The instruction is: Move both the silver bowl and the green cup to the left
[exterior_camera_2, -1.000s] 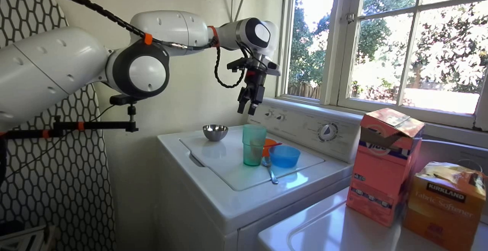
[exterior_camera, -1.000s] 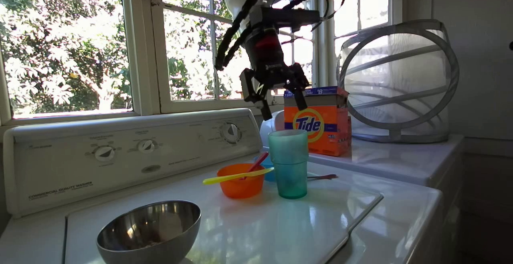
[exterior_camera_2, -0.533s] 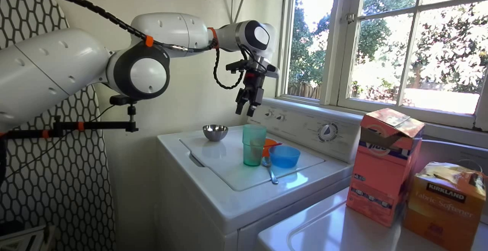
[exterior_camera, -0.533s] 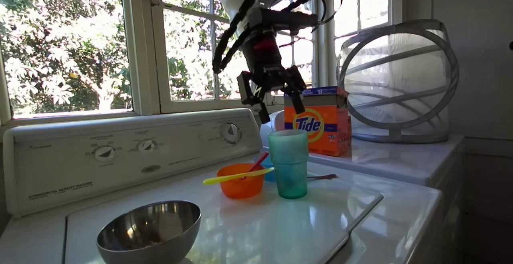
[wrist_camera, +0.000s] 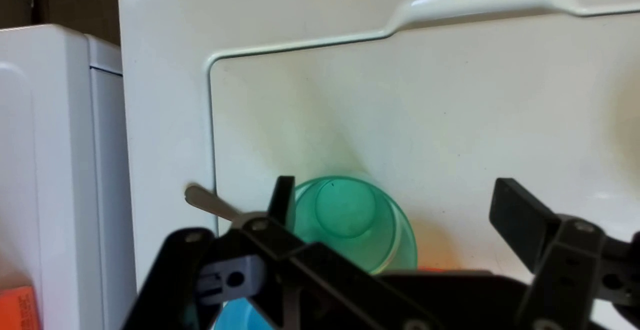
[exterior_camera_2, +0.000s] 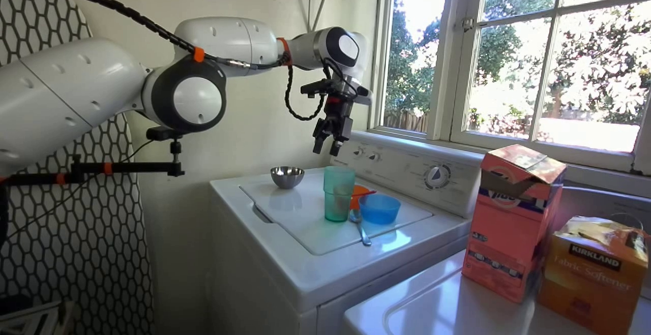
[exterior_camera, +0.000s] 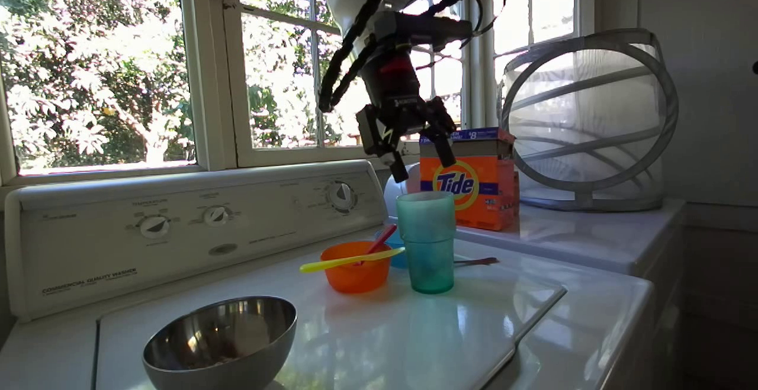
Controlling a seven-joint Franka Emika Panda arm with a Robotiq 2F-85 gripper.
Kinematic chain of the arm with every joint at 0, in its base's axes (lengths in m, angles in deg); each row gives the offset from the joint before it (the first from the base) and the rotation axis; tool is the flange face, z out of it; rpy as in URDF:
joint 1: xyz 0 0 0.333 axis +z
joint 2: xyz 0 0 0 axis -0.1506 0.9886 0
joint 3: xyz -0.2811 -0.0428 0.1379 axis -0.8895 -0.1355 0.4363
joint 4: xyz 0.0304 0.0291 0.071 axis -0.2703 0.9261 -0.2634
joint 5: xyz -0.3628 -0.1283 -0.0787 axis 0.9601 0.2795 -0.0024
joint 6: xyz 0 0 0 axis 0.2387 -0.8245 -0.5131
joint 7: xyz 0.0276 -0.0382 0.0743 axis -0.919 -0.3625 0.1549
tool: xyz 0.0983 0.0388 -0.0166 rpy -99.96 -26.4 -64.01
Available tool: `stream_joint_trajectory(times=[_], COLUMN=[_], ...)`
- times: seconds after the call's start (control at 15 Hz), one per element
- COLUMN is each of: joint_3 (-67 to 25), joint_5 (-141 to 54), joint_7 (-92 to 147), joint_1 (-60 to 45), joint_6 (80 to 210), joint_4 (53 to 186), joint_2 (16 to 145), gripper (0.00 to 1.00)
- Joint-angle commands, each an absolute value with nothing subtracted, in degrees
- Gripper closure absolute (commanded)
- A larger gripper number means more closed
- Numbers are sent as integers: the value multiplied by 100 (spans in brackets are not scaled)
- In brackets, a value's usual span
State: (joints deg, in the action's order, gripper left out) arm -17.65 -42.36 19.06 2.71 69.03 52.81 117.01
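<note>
One arm (exterior_camera_2: 192,94) outstretched, end effector (exterior_camera: 424,168) downward, spread

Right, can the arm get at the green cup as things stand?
Probably, yes: the open gripper hangs above the green cup with nothing visible between them. The wrist view shows the cup nearer one finger, so some shift seems needed.

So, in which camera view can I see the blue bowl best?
An exterior view, where the blue bowl stands unblocked beside the spoon. In an exterior view where the orange bowl and cup stand in front, only a little shows. The wrist view has just a piece, partly behind the gripper.
</note>
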Motion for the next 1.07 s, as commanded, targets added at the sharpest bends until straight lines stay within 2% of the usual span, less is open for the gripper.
stream_joint_trajectory(times=[0.0,0.4,0.73,0.8,0.87,1.0], joint_3=[-1754,-1658,-1630,-1640,-1649,-1671], joint_5=[-4186,-4286,-4299,-4285,-4271,-4248], joint_7=[2318,2661,2785,2790,2806,2795], joint_1=[300,284,291,300,307,313], joint_6=[7220,8167,8160,8143,8126,8053], joint_4=[5131,5132,5189,5193,5200,5223], joint_2=[11937,12230,12261,12258,12256,12240], gripper=[0,0,0,25,26,42])
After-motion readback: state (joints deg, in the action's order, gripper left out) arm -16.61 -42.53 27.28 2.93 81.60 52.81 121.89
